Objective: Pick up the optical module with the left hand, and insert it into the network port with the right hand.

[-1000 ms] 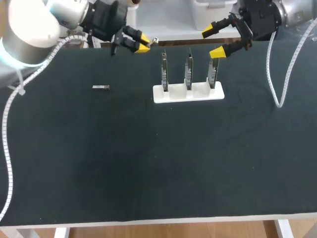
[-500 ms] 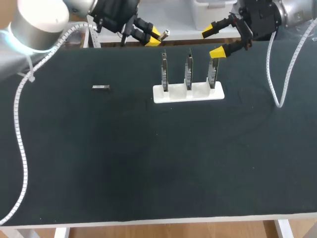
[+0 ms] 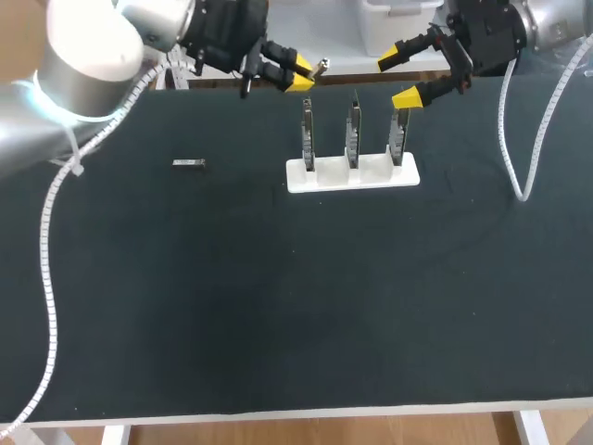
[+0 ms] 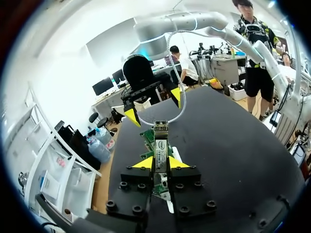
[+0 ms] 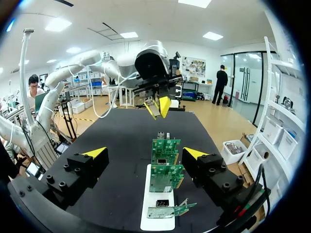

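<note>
As the left arm sweeps in from the far-left side of the white rack (image 3: pixel 352 174), its left gripper (image 3: pixel 300 72) has closed much of the gap within the last second and now hangs just behind the rack's left end. Its fingers are clamped on the optical module (image 4: pixel 161 145), which juts out ahead of the yellow tips. The right gripper (image 3: pixel 400 79) hasn't budged: jaws wide apart, nothing in them, poised above the rack's right end. That reads like a handover shaping up, with pickup done and insertion still to come. Now the rack itself: three green boards (image 5: pixel 164 177) stand upright in its slots, one behind another. A second small module (image 3: pixel 189 163) lies flat on the table, well to the rack's left.
</note>
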`<state>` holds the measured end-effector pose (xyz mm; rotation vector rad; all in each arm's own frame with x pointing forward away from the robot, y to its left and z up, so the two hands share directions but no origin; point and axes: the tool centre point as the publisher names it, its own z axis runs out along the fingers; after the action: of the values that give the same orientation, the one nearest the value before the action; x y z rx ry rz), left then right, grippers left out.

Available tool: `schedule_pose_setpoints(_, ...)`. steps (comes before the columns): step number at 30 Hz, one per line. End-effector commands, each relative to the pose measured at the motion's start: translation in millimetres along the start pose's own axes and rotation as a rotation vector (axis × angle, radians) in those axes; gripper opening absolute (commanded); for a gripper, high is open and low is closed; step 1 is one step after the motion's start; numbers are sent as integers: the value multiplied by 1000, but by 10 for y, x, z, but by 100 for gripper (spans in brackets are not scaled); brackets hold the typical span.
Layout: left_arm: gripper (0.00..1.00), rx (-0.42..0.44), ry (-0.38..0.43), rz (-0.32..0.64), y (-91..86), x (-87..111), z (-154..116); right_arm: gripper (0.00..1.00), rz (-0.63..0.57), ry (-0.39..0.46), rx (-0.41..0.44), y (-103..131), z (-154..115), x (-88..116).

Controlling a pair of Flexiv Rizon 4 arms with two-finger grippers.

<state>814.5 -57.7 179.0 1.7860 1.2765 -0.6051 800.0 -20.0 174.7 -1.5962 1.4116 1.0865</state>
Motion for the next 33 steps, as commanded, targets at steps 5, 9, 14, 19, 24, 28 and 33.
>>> schedule_pose_setpoints(5, 0, -44, -44, 8, 24, 9, 109, 100, -1, 1, 6, 26, 2, -4)
schedule_pose_setpoints(9, 0, -69, -81, 5, 28, 13, 190, 100, -1, 1, 6, 26, 2, -4)
schedule_pose_setpoints(14, 0, -70, -91, -3, 26, 14, 253, 100, -1, 1, 6, 26, 2, -4)
schedule_pose_setpoints(19, 0, -66, -99, 7, 51, 2, 282, 100, -1, 1, 6, 26, 2, -4)
schedule_pose_setpoints(24, 0, -63, -84, 19, 73, -1, 280, 100, -1, 1, 6, 26, 2, -4)
schedule_pose_setpoints(28, 0, -63, -84, 19, 73, -1, 280, 100, -1, 1, 6, 26, 2, -4)
schedule_pose_setpoints(33, 0, -63, -84, 19, 73, -1, 280, 100, -1, 1, 6, 26, 2, -4)
